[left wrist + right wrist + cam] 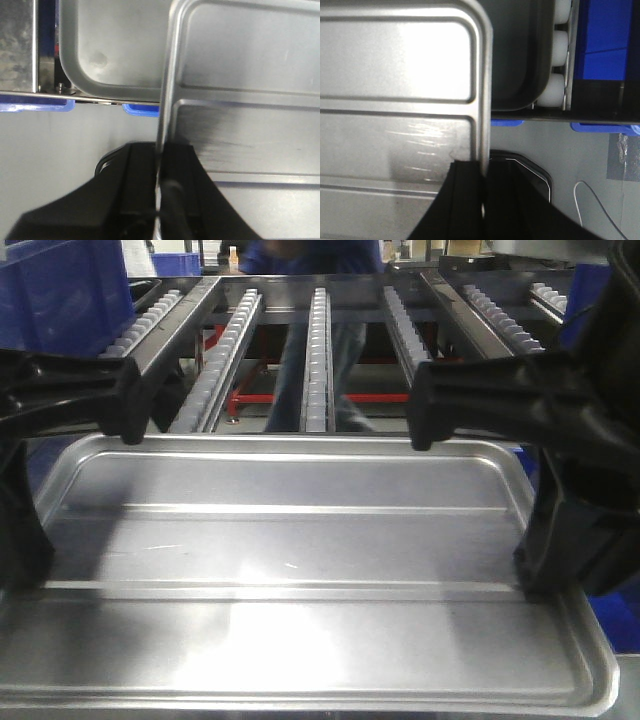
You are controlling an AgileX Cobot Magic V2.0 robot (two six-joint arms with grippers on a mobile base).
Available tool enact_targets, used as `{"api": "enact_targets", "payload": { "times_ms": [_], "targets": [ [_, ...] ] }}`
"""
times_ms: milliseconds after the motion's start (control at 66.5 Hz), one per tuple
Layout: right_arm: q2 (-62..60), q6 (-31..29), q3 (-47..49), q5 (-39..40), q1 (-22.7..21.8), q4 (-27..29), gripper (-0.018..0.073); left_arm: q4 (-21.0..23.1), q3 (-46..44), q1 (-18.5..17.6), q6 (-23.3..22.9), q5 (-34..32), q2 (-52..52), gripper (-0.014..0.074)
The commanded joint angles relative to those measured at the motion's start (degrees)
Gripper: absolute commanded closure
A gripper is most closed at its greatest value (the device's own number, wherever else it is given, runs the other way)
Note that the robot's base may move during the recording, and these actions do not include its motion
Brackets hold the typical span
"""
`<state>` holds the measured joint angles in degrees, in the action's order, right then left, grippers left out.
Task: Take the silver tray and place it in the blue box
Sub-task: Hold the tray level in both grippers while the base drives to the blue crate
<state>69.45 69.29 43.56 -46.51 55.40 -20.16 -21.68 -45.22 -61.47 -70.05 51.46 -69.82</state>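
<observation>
Edges and black housings are cutting into every view

In the front view the silver tray is running off the frame at its near corner on the left gripper's side, and dark arm housings are covering both of its short rims. The left gripper is straddling the rim in its wrist view, with its body being cropped by the bottom edge. The right gripper is being cropped the same way. A person is standing behind the roller rack, head cut off by the top edge and legs partly screened by the rollers. The blue box is showing only part of its side.
</observation>
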Motion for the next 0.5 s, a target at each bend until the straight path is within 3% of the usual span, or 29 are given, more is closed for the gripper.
{"api": "enact_targets", "payload": {
  "times_ms": [0, 481],
  "targets": [
    [-1.48, -0.07, 1.39, 1.78, 0.12, -1.6, 0.0506, -1.31, -1.9, 0.2, -0.24, -1.45, 1.61, 0.0611],
    [-1.48, -0.07, 1.39, 1.38, 0.06, -1.61, 0.0506, -0.92, -1.9, 0.2, -0.24, -1.01, 1.61, 0.0611]
  ]
}}
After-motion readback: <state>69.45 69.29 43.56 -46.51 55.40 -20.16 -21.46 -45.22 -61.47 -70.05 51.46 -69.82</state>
